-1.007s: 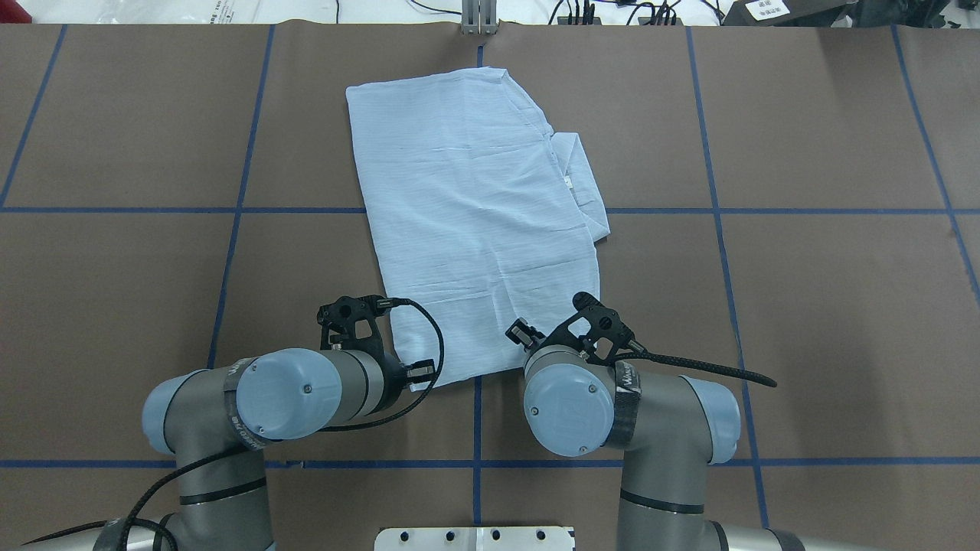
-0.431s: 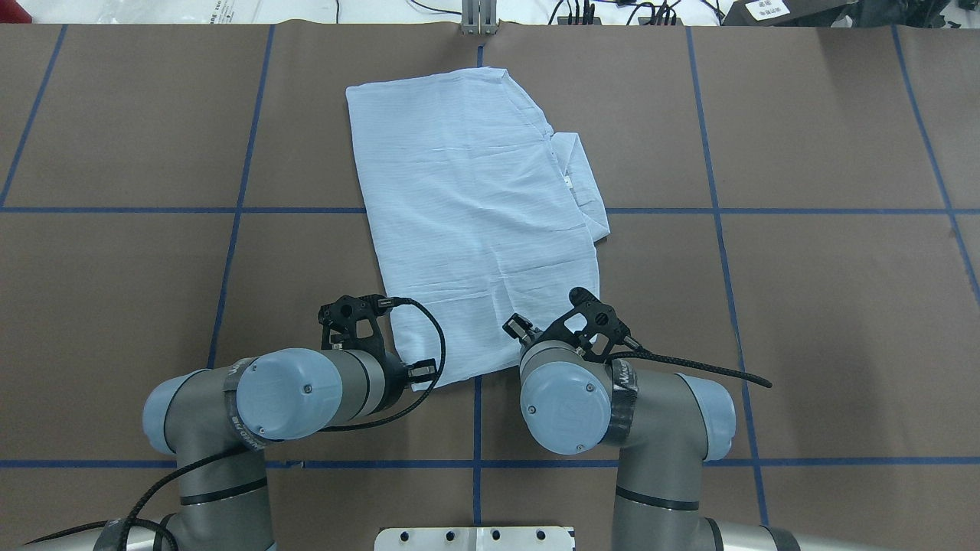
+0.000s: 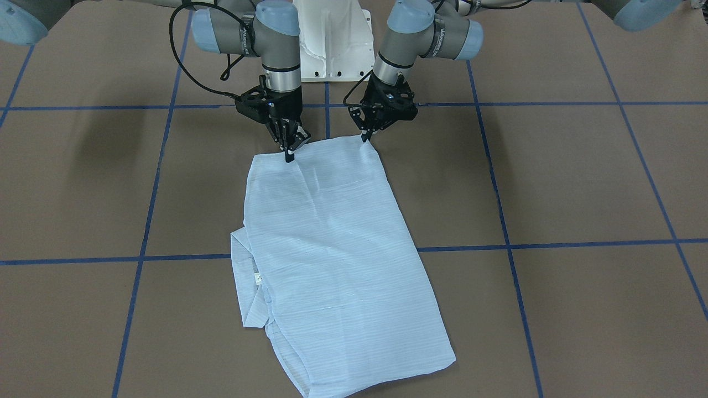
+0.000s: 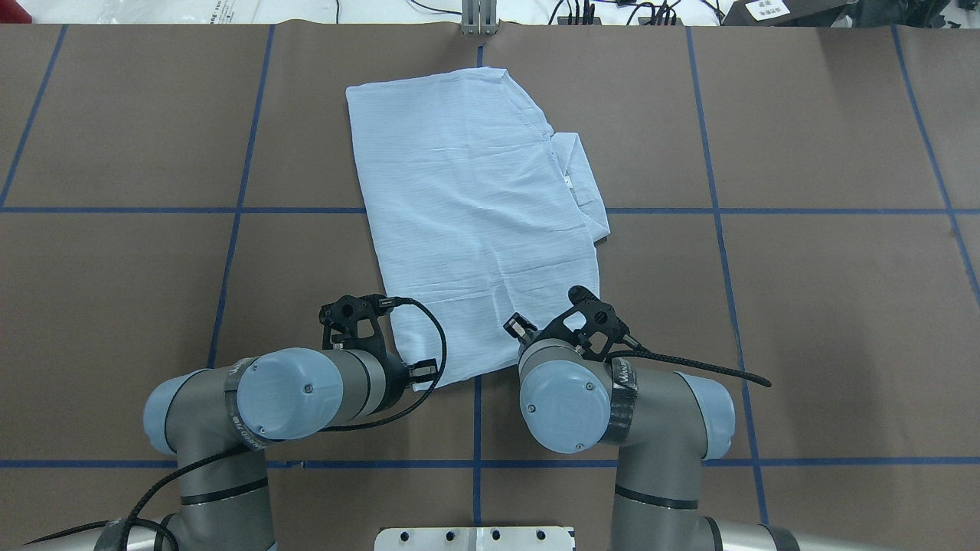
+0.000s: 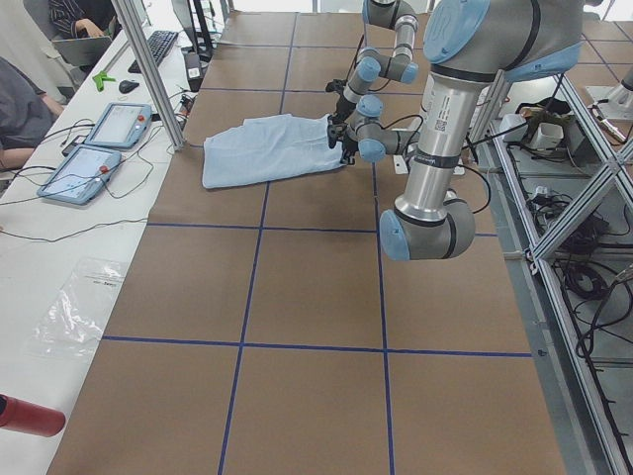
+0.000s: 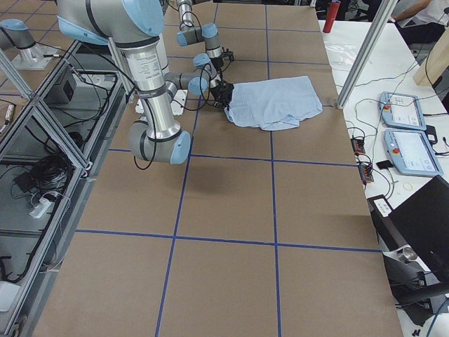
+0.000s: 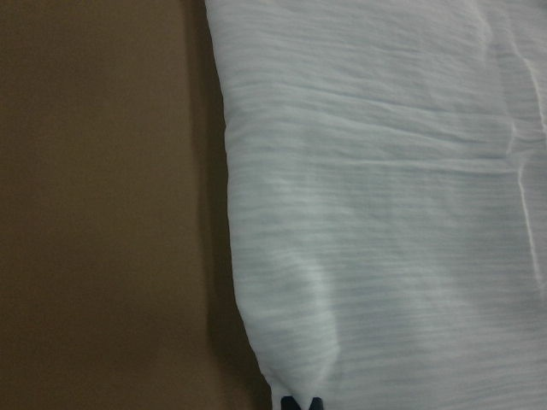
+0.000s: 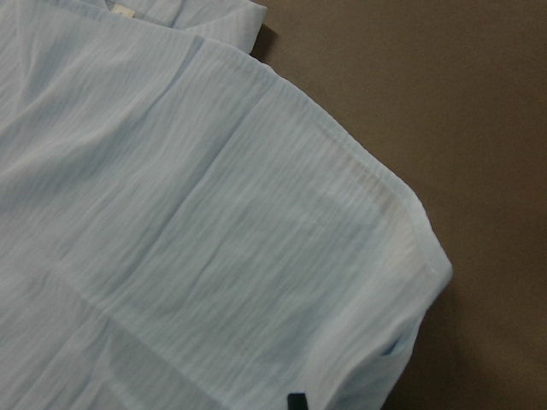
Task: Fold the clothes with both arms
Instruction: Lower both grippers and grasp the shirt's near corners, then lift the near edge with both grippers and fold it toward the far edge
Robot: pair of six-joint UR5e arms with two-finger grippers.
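Two grippers are pinching the shirt's (image 3: 332, 249) near corners, left gripper (image 3: 365, 137) and right gripper (image 3: 289, 156) both closed on cloth; its long axis is running away from them.

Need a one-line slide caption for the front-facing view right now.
Both grippers, left and right, meet the near corners of the folded pale blue shirt on the brown table.

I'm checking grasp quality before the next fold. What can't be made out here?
- Overhead: wrist joints hide both grippers and the shirt's near corners.
- Front-facing: left gripper and right gripper are clear, jaws shut on the cloth.
- Wrist views: only fingertip slivers at the bottom edge.
- Buttons: none visible.
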